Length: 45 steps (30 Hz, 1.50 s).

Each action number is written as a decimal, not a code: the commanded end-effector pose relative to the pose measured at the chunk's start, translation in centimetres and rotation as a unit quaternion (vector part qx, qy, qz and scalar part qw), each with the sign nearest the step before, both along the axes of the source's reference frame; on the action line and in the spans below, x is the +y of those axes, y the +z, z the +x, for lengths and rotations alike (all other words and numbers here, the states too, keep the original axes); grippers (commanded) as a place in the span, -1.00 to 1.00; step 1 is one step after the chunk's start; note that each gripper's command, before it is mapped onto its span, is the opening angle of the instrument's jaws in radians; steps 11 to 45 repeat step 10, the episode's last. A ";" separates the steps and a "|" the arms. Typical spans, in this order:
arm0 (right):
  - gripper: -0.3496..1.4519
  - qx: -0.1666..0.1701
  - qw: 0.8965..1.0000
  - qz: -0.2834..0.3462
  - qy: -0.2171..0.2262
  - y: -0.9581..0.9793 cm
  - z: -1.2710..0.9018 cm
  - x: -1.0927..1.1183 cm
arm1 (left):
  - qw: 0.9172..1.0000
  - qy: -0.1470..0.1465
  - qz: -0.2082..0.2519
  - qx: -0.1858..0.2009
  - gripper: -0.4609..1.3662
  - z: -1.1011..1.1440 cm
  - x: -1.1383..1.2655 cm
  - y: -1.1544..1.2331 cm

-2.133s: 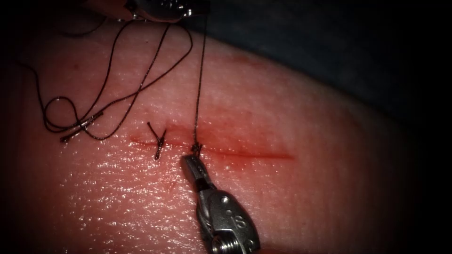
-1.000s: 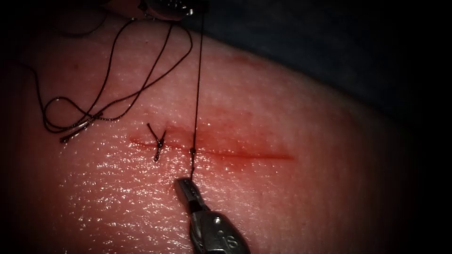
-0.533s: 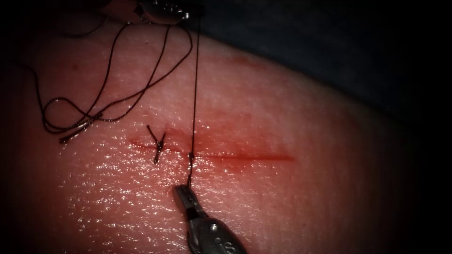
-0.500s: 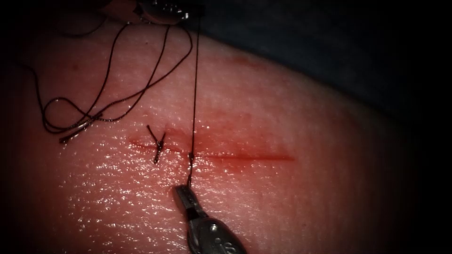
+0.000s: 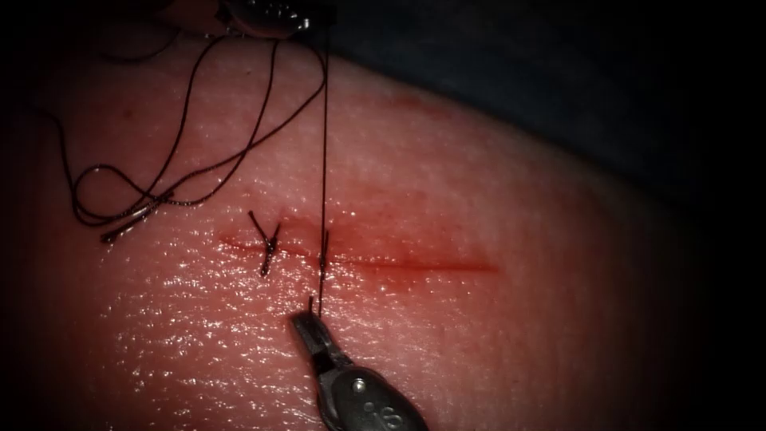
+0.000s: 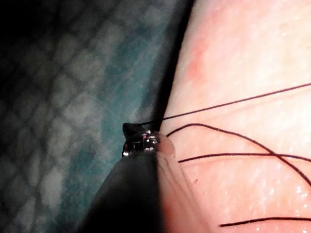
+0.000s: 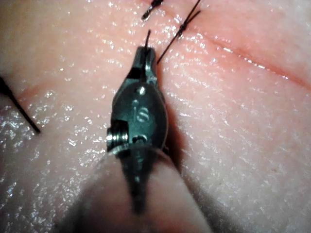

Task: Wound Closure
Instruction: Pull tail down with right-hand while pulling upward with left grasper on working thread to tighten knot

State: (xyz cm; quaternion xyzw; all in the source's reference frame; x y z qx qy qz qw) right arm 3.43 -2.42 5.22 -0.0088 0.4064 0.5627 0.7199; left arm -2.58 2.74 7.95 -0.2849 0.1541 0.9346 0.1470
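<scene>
Nearest you, your right tool [image 5: 307,321] has its jaws clamped on the short end of the thread [image 5: 323,152], a stub of it poking out just past their tips, on the near side of the cut [image 5: 415,264] in the tissue [image 5: 495,335]. From those jaws the thread runs straight up through the knot [image 5: 323,260] on the cut, beside a finished stitch [image 5: 269,243] to its left. Farthest off, your left tool [image 5: 275,12] has its jaws clamped on the thread's long end, loose loops [image 5: 136,199] trailing to their left; you cannot make out the needle.
</scene>
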 end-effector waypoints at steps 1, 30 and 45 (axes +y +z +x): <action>-1.00 -0.001 1.000 -0.002 -0.003 0.01 0.00 0.00 | 1.000 0.000 0.001 0.000 -0.88 0.00 0.00 0.00; -1.00 -0.001 1.000 -0.003 -0.004 0.03 0.01 0.00 | 1.000 0.001 0.002 -0.002 -0.88 -0.01 0.00 -0.02; -1.00 -0.001 1.000 -0.003 -0.004 0.03 0.01 0.00 | 1.000 0.001 0.002 -0.002 -0.88 -0.01 0.00 -0.02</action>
